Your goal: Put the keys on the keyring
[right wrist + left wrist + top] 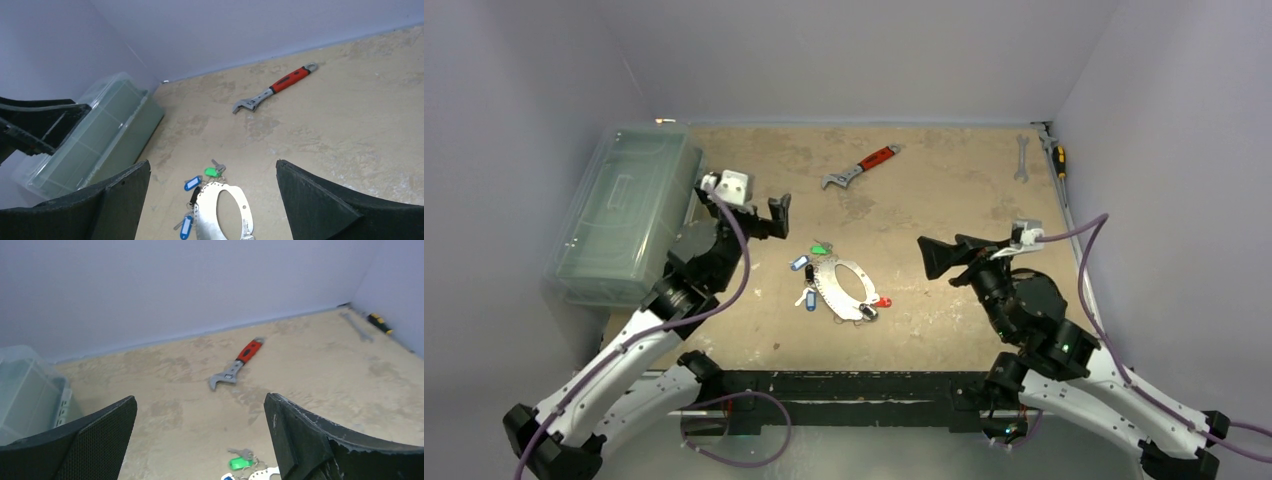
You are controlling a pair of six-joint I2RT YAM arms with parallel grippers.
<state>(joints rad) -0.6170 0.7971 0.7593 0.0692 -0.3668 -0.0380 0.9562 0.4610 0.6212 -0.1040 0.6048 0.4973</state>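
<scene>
Mottled tan desk carries a flat silvery oval keyring ringed by plastic-tagged keys; left gripper and right gripper gape wide, empty.

Lower end of the keyring beyond the right wrist view's bottom edge (left wrist: a sliver only)

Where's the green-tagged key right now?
Top view: the green-tagged key lies mid-table at the far edge of the keyring, just beyond a blue-tagged key, nearer than the red-handled wrench.
</scene>
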